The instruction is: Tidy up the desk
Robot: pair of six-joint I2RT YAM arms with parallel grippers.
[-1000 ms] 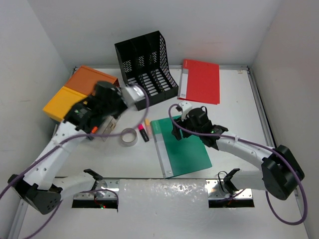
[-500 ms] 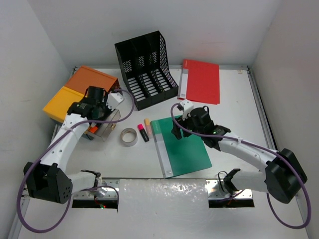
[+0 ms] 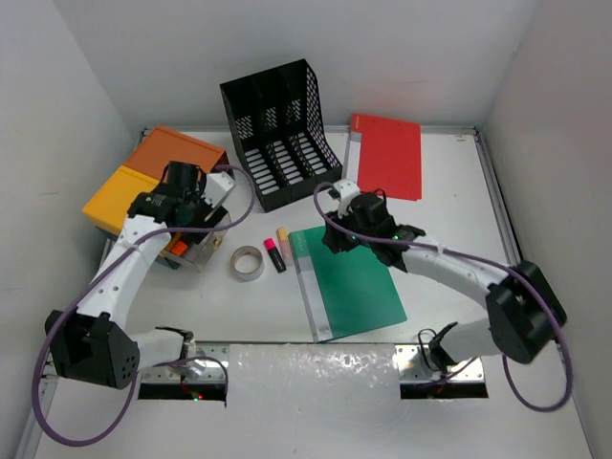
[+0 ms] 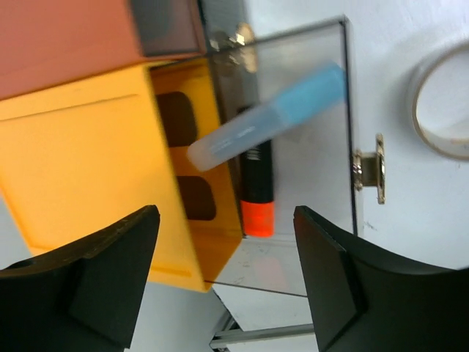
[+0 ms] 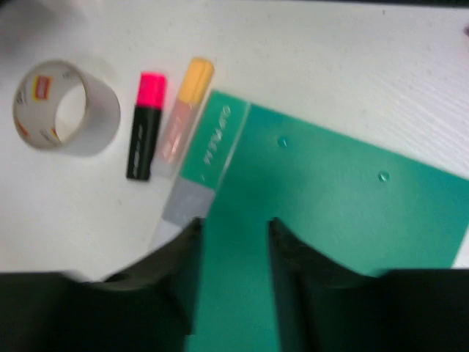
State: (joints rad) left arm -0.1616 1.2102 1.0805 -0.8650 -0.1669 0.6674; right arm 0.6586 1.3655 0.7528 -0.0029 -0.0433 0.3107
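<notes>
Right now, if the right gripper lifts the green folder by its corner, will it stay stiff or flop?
Likely floppy: the green folder lies thin and flat on the desk, so a corner grip would probably let it sag. It looks light for its spread. Its smooth face may slip from the right gripper, open above it.

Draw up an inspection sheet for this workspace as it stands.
Surface: desk white, items scattered.
Job's things: green folder flat near centre; red folder flat at the back; tape roll, pink highlighter and orange highlighter loose left of the green folder.
Clutter: file rack looks empty; drawer box with clear drawer pulled out, holding a blurred blue pen and an orange marker.
Grippers: left gripper open over the drawer; right gripper open over the green folder's edge.
Cables: purple cables loop along both arms.
Surroundings: white walls.
</notes>
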